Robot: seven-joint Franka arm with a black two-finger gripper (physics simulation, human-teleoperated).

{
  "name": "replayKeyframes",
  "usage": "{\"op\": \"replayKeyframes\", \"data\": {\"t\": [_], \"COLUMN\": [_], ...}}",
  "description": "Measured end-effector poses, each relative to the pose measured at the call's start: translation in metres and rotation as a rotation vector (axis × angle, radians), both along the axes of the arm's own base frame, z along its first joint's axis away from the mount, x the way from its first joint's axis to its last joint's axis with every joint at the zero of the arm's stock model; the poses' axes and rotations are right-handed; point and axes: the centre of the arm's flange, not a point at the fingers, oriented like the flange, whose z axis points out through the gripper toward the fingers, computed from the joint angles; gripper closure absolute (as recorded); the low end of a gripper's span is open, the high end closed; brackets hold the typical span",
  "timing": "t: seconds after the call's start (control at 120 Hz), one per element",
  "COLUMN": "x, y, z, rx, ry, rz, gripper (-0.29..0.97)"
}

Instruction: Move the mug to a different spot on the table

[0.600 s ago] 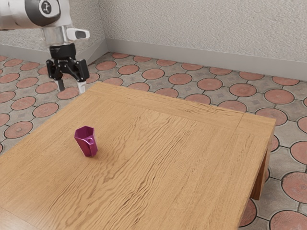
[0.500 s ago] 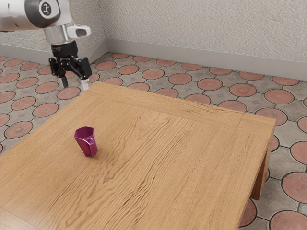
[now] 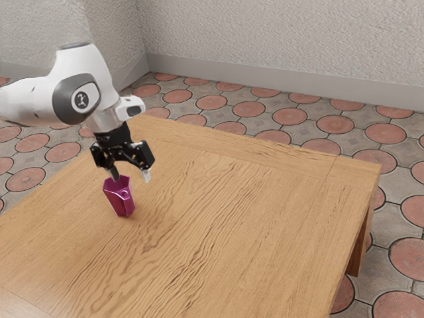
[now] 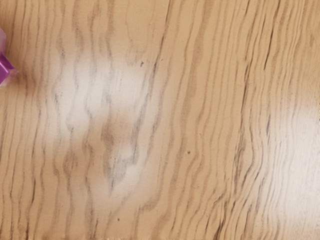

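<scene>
Mug (image 3: 119,197), magenta and faceted, stood upright on the wooden table (image 3: 252,218) in the exterior view, toward that view's left. Just above the mug hung the gripper (image 3: 130,176), fingers spread apart and holding nothing. One dark finger (image 3: 114,176) pointed down at the mug's rim; whether it touched could not be told. Around the mug the tabletop showed wavy grain. Behind the mug lay a floor (image 3: 291,116) of round reddish tiles set in grey, meeting a rough grey wall (image 3: 298,33) above a pale skirting (image 3: 278,69).

In the wrist view, a sliver of the mug (image 4: 4,67) showed against the table (image 4: 175,125), streaked wood with pale glare beside it.
</scene>
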Motion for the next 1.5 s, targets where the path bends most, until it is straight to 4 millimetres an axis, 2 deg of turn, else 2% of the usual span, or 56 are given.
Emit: {"op": "replayKeyframes", "data": {"t": [0.2, 0.408, 0.533, 0.608, 0.858, 1.175, 1.283, 1.408, 1.5], "x": [0.002, 0.018, 0.019, 0.019, 0.026, 0.022, 0.025, 0.031, 0.033], "y": [-0.009, -0.010, 0.000, 0.007, 0.017, 0.020, 0.025, 0.020, 0.026], "z": [-0.060, -0.102, -0.119, -0.122, -0.123, -0.144, -0.146, -0.154, -0.155], "rx": [-0.029, -0.027, 0.016, 0.038, 0.111, 0.127, 0.135, 0.130, 0.125], "ry": [0.074, 0.080, 0.027, -0.020, -0.114, -0.095, -0.100, -0.108, -0.119], "rz": [0.188, 0.345, 0.411, 0.449, 0.518, 0.687, 0.732, 0.772, 0.816], "gripper": [0.02, 0.02, 0.02, 0.03, 0.18, 0.25, 0.28, 0.30, 0.31]}}
